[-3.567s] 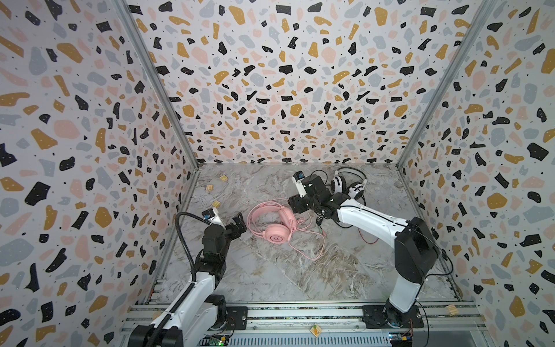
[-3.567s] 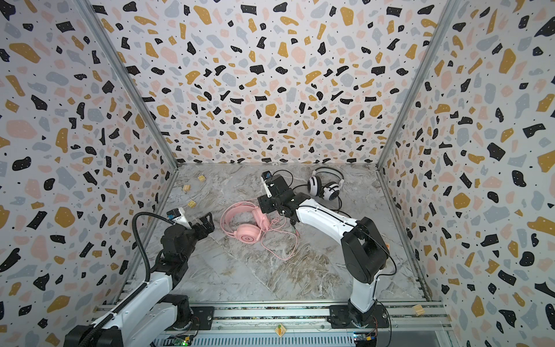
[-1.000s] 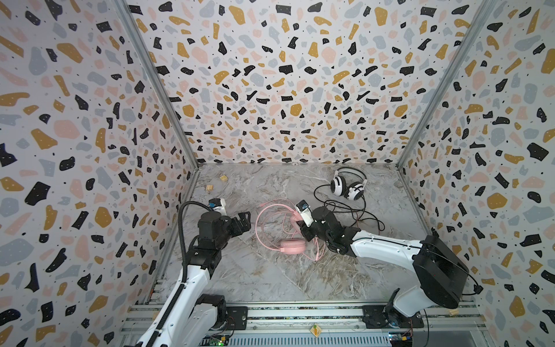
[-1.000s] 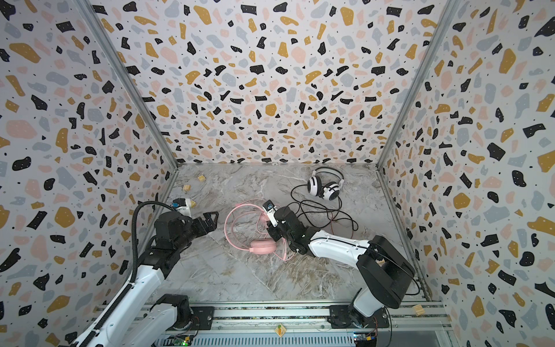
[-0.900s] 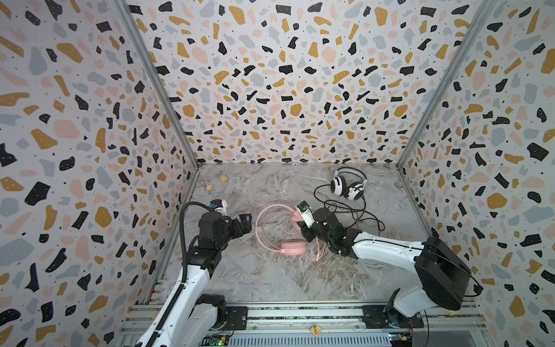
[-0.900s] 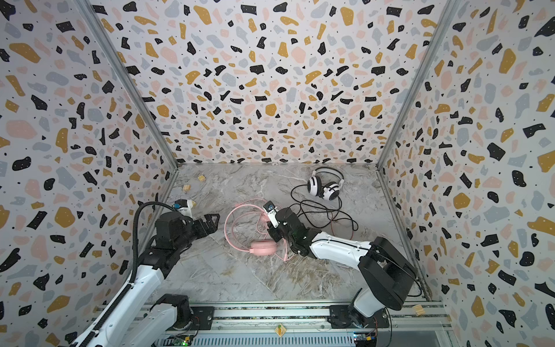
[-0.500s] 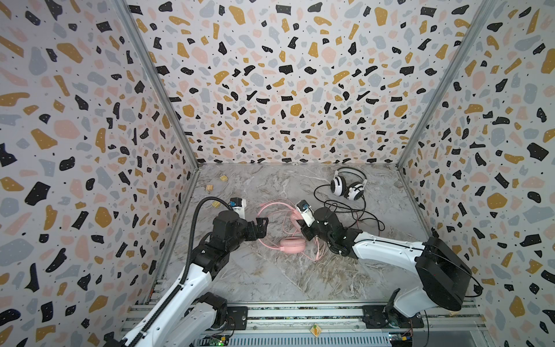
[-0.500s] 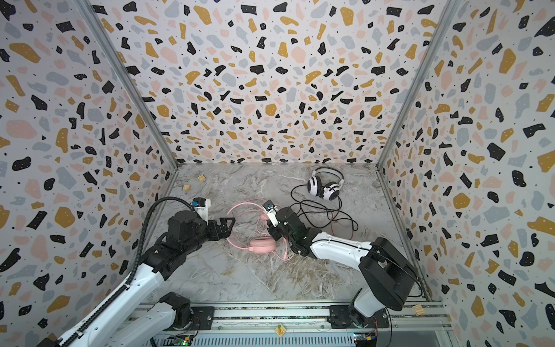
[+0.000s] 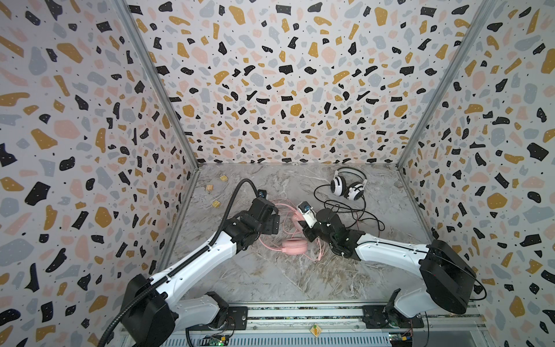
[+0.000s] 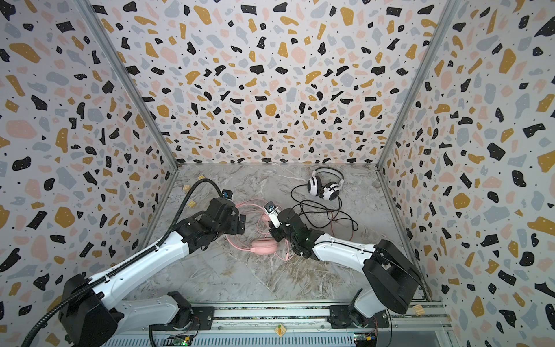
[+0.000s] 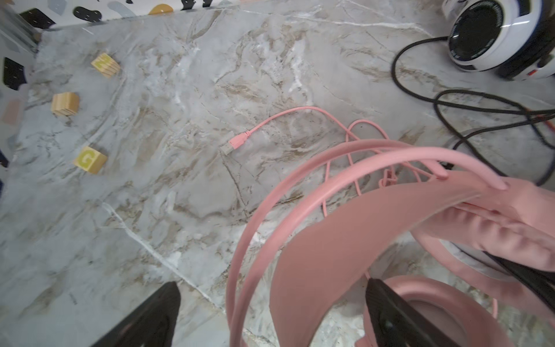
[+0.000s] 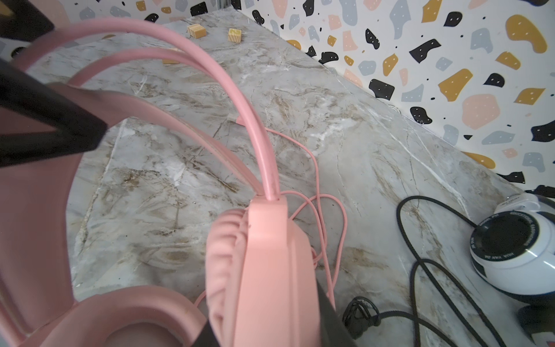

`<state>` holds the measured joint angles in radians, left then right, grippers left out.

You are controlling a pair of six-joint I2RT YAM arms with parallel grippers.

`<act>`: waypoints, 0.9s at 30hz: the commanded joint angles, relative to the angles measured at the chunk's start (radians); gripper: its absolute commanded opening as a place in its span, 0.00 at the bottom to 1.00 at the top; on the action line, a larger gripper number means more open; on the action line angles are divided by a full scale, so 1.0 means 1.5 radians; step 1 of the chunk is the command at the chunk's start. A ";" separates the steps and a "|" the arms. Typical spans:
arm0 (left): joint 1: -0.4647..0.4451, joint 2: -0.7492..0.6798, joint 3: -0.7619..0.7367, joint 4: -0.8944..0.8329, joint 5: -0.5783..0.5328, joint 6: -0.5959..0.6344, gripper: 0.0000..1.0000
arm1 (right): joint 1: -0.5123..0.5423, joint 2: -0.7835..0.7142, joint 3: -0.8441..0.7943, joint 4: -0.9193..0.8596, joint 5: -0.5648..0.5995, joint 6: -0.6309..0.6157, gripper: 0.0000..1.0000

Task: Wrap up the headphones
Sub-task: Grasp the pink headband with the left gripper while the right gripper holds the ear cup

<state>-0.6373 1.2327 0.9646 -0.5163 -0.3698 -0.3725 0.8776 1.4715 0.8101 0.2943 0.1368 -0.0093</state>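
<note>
The right gripper (image 12: 267, 326) has its fingers (image 12: 329, 315) clamped on one ear cup of the pink headphones (image 12: 264, 240), holding that cup on edge above the bench (image 9: 270, 285). The other cup lies flat on the marbled top. The left gripper (image 11: 276, 318) stands wide apart. Its two black fingers (image 11: 396, 312) sit either side of the pink headband and grip nothing. In both top views the two grippers face each other over the middle of the bench, with the pink set between them.

The pink cord (image 11: 300, 111) runs loose toward the far edge and ends in a USB plug (image 11: 234, 144) lying flat. The white-and-black headphones (image 9: 345, 186) sit near the far edge, toward the far right corner. Their black cord (image 9: 345, 216) lies in loops between them and the right arm. White print circles the black ring on one cup, too small to read surely.

Three wooden blocks lie along the left edge toward the far left corner. The G block (image 11: 90, 159) has a yellow face, the second block (image 11: 105, 64) shows a Z or an N, and the third block (image 11: 64, 103) shows a plain face.
</note>
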 commanded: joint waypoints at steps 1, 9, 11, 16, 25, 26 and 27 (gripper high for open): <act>-0.004 0.020 0.034 -0.030 -0.059 0.033 0.93 | 0.006 -0.045 -0.002 0.054 -0.031 0.005 0.17; -0.016 0.082 0.083 -0.045 -0.046 0.047 0.74 | 0.009 -0.062 -0.015 0.064 -0.059 0.012 0.17; -0.018 0.085 0.084 -0.039 -0.046 0.054 0.70 | 0.009 -0.068 -0.024 0.072 -0.065 0.015 0.17; -0.020 0.092 0.080 -0.043 -0.056 0.059 0.62 | 0.008 -0.076 -0.032 0.081 -0.074 0.029 0.17; -0.020 0.081 0.063 -0.021 -0.077 0.073 0.18 | -0.017 -0.089 -0.055 0.104 -0.111 0.063 0.20; -0.020 0.075 0.061 -0.014 -0.077 0.074 0.14 | -0.016 -0.097 -0.061 0.110 -0.110 0.061 0.21; -0.020 0.071 0.059 -0.007 -0.076 0.074 0.11 | -0.016 -0.108 -0.069 0.118 -0.108 0.060 0.24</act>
<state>-0.6731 1.3685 1.0618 -0.5827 -0.4431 -0.2485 0.8532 1.3956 0.7181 0.3668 0.0124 0.0402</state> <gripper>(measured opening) 0.127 0.328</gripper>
